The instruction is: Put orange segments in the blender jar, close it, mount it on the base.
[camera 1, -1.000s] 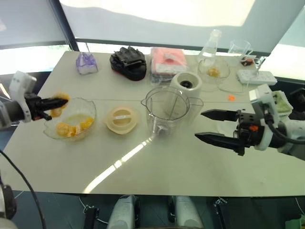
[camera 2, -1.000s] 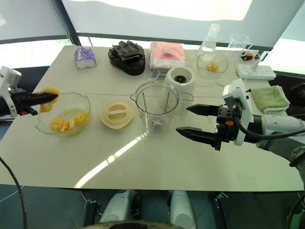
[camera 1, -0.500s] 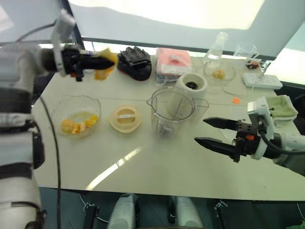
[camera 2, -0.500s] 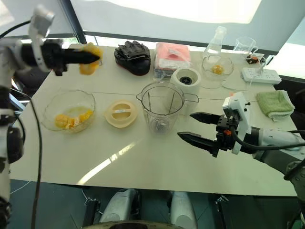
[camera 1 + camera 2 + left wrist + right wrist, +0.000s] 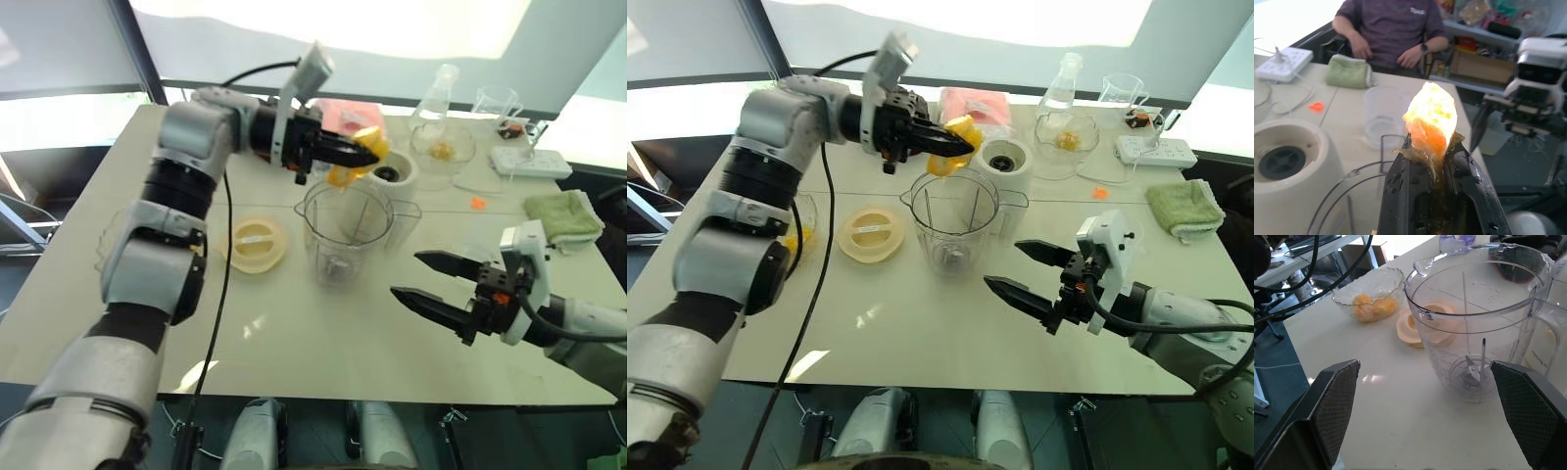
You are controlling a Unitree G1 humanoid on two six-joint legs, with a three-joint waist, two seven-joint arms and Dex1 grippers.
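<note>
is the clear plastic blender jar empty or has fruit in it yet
Empty. The clear plastic blender jar shows only its blade at the bottom; the orange segment is in the left gripper.

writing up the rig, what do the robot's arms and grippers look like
Both arms are silver-grey segmented shells with black joints. A black cable runs along the left arm. Each gripper, left and right, has a white wrist block and two long, pointed black fingers; the right shows small orange marks.

The left arm (image 5: 186, 166) hides most of the glass bowl (image 5: 1371, 289) in both eye views. The picture's top edge cuts off the seated person (image 5: 1388, 29) at the shoulders. The blender jar (image 5: 1347, 196) is partly cut off there.
</note>
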